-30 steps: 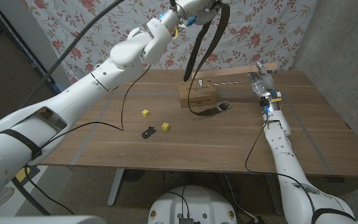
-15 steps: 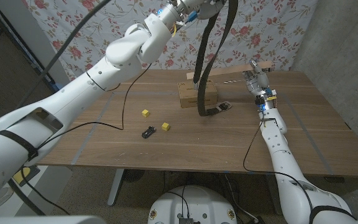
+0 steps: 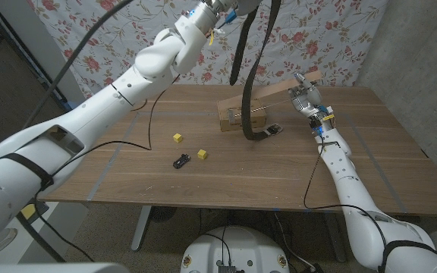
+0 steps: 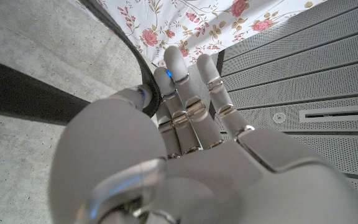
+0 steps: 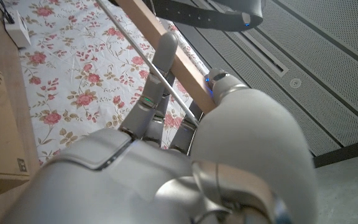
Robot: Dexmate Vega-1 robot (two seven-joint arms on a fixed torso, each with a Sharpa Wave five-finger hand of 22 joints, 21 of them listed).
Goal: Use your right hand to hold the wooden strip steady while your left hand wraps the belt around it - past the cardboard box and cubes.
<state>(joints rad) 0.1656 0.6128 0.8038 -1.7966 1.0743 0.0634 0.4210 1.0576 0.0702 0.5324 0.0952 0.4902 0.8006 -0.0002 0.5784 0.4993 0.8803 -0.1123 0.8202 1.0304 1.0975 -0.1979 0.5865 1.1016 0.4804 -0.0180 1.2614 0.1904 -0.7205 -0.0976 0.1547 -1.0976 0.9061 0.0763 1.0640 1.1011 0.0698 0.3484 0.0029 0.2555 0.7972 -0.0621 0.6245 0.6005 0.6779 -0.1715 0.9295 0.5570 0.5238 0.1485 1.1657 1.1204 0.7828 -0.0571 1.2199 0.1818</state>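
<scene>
With our right hand (image 3: 303, 94) clamped on the wooden strip (image 3: 279, 89) slanting up from the cardboard box (image 3: 241, 115), we should keep it rigid while our left hand (image 3: 220, 7), gripping the belt (image 3: 247, 83) high above, raises the hanging ends to wrap around it.

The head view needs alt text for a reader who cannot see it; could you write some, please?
The left hand holds a dark belt high, hanging down beside a cardboard box, while the right hand grips a tilted wooden strip. Two yellow cubes lie on the wooden table.
</scene>
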